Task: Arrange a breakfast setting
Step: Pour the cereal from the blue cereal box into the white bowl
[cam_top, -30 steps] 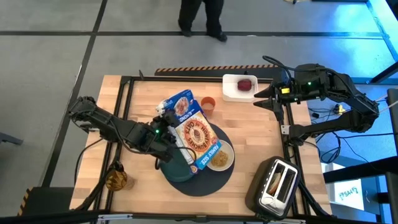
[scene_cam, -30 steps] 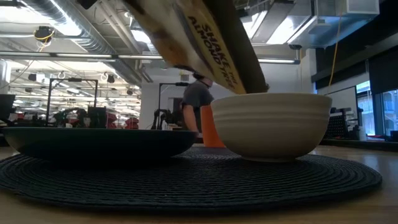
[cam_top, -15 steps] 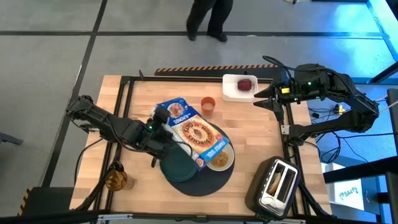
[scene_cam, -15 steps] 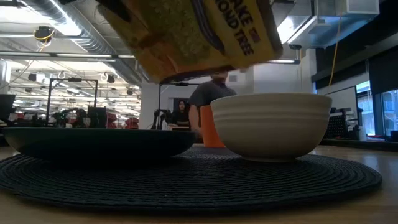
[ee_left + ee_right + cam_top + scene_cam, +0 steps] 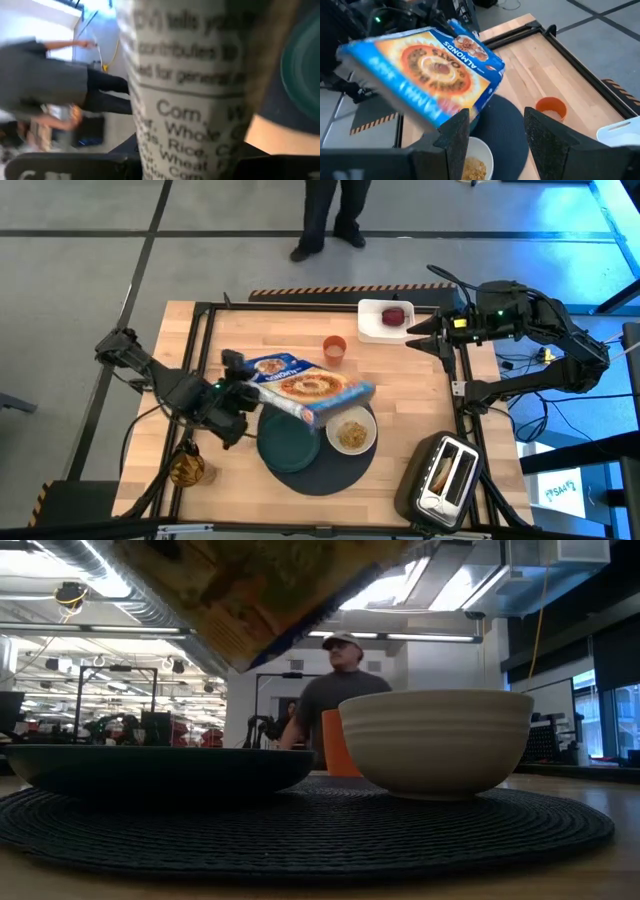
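Above the dark-grey mat (image 5: 310, 465), the cereal box (image 5: 305, 387) lies tilted, clamped in the left gripper (image 5: 232, 393); leftover cereal could spill past the white bowl (image 5: 352, 433) onto the teal plate (image 5: 287, 442). Right gripper (image 5: 408, 340) waits with fingers spread, near the fruit (image 5: 395, 315).

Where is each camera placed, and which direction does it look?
High: above, straight down; both arms, cereal box over the mat.
Low: table height, level; white bowl, teal plate; no arm.
Left wrist: against the box; no fingers clear.
Right wrist: past its open fingers toward bowl, box.
All four share the box.
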Robot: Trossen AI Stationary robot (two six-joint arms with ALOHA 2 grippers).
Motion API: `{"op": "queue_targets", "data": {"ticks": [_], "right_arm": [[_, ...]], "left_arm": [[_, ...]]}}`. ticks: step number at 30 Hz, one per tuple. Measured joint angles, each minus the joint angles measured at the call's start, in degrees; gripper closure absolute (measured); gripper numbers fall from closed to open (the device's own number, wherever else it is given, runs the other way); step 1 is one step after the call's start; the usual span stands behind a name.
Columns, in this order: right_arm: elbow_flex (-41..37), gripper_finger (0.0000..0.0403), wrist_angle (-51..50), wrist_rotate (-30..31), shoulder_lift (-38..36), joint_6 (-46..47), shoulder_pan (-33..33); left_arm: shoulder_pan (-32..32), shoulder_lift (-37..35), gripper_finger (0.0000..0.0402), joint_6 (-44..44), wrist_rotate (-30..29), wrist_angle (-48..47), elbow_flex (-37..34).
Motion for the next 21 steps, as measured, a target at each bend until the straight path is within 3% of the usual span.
{"op": "queue_targets", "data": {"ticks": [5, 11, 16, 18, 21], "right_arm": [[0.0, 0.0226, 2.9, 0.0, 0.4, 2.0, 0.0], [0.0, 0.0226, 5.3, 0.0, 0.9, 2.5, 0.0], [-0.2, 0.0226, 6.2, 0.0, 2.7, 2.5, 0.0], [-0.8, 0.0226, 6.7, 0.0, 3.1, 2.5, 0.0], [-2.2, 0.0226, 9.6, 0.0, 3.8, 2.5, 0.0]], "left_arm": [[-3.7, -8.4, 0.0304, -18.3, -5.4, 5.6, -9.8], [-5.3, -15.5, 0.0304, -32.0, -16.0, 13.4, -20.3], [-4.0, -20.0, 0.0304, -51.4, -25.3, 16.8, -34.9], [-2.4, -21.0, 0.0304, -59.4, -26.7, 17.7, -40.9], [1.4, -21.1, 0.0304, -67.5, -24.3, 18.5, -47.9]]}}
